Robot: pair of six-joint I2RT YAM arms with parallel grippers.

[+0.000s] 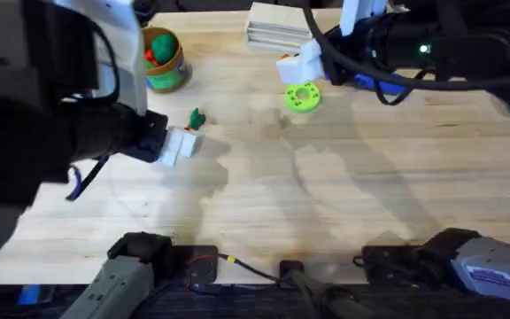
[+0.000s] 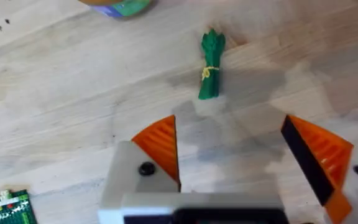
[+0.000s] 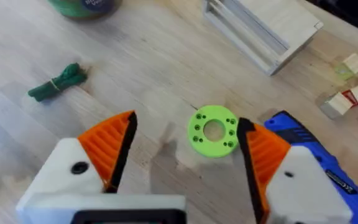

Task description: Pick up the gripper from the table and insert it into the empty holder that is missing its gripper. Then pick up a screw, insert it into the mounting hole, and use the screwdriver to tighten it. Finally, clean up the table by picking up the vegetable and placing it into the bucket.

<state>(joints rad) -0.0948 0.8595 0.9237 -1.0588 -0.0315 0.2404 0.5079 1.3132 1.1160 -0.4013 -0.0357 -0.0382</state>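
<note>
1. The vegetable (image 2: 211,67) lies flat on the bare wooden surface (image 1: 326,195), close to the bucket (image 1: 164,60) and well apart from the green ring (image 1: 302,97). It is a slim dark green bundle with a yellowish tie around its middle.
2. Handling, as a judgement: it looks light and rigid, like moulded toy plastic, so it should lift with little force. Being thin and low on the wood, it could roll or skid if the pads meet it off-centre. The tied middle, taken across its narrow width, seems the safest hold.
3. The left gripper (image 2: 235,155) hovers just short of the vegetable's stem end, its orange pads (image 2: 161,149) spread wide, holding and touching nothing.
4. The right gripper (image 3: 185,152) hangs above the green ring, also spread wide and empty. The blue-handled screwdriver (image 3: 312,152) lies on the surface beside its right finger; contact cannot be told.
5. The bucket already holds colourful toy pieces.
</note>
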